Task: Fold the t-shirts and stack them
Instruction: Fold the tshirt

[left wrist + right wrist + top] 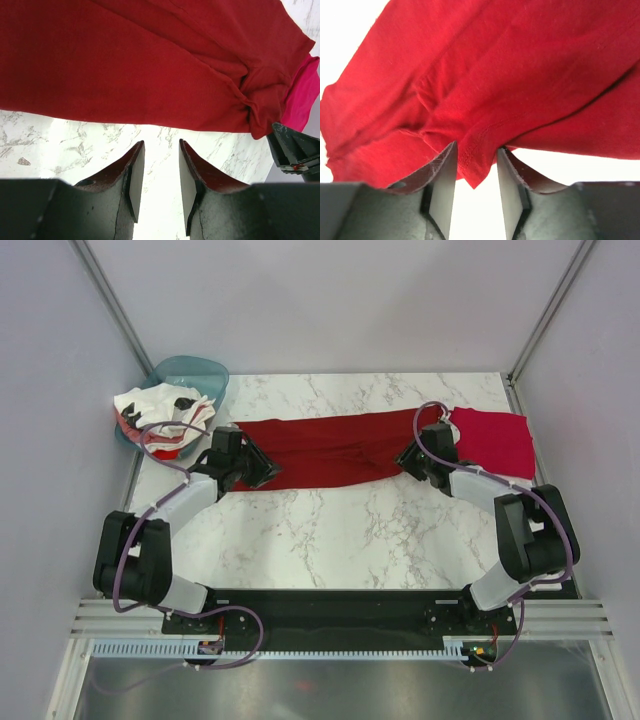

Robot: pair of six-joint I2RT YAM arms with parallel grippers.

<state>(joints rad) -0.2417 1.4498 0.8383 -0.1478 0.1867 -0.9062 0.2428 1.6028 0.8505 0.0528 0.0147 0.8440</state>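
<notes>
We judged the fold barely begun: the maroon shirt lay across the table, left gripper open and empty beside its edge, right gripper unclenched around a hem corner, both needing to pinch next.

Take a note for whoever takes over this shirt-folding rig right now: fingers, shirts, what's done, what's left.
Left gripper: fingers open, empty, just before the left end of the dark red shirt.
Right gripper: fingers open around that shirt's right corner, not clamped.
Crimson-pink shirt: far right, apparently folded.
White shirts: heaped on the teal basin, far left.
Left: fold the red one, then the white ones, stack all.
</notes>
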